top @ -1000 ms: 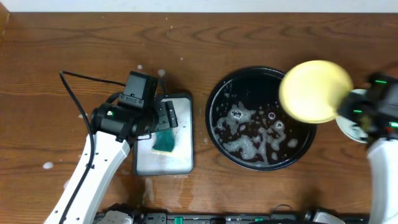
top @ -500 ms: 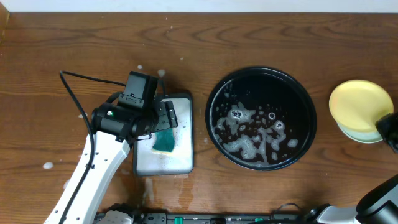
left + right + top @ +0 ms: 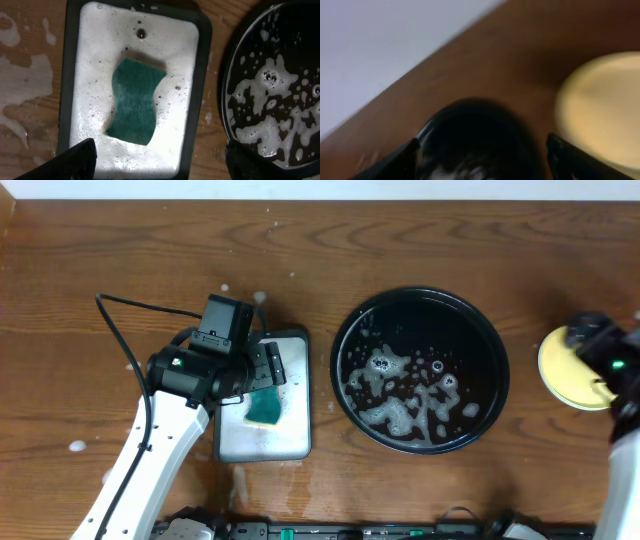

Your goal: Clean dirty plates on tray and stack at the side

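On the table point(image 3: 400, 240), one black tray point(image 3: 400, 320) holds foam point(image 3: 395, 415). One grey tray point(image 3: 290, 442) lies left of it, and one yellow plate point(image 3: 562, 375) lies right of it, apart. One sponge point(image 3: 265, 408) sits in the grey tray. The left gripper point(image 3: 160, 150) above the sponge and the right gripper point(image 3: 482, 157) above the plate both have jaws spread, empty.

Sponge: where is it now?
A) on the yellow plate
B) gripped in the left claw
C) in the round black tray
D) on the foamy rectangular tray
D: the green sponge lies flat in the suds of the rectangular tray, apart from the round black tray.
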Motion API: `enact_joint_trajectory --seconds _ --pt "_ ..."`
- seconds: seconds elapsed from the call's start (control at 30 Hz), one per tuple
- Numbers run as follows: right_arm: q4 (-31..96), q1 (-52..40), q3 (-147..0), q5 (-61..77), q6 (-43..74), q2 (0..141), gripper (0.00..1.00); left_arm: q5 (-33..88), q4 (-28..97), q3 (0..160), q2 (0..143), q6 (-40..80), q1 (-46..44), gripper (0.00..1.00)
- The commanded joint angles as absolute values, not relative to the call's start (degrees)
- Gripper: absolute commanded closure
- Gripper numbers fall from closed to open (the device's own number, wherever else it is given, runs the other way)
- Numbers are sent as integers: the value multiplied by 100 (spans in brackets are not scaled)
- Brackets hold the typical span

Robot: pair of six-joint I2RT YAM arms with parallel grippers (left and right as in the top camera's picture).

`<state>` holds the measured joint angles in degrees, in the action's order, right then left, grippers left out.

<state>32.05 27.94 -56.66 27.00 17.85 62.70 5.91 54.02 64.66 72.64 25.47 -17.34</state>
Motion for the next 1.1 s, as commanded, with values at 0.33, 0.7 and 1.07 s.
enact_joint_trajectory --seconds 0.33,0.7,1.07 --pt "4530 -73 -5712 3114 1712 3555 1 600 5430 6547 7271 2530 -1710 18" --pt "4613 -121 -5133 2206 43 2808 1 600 5430 6547 7271 2530 -1710 18" --pt "2823 -117 -1826 2182 -242 456 1 600 5430 6547 7271 2532 -1710 18"
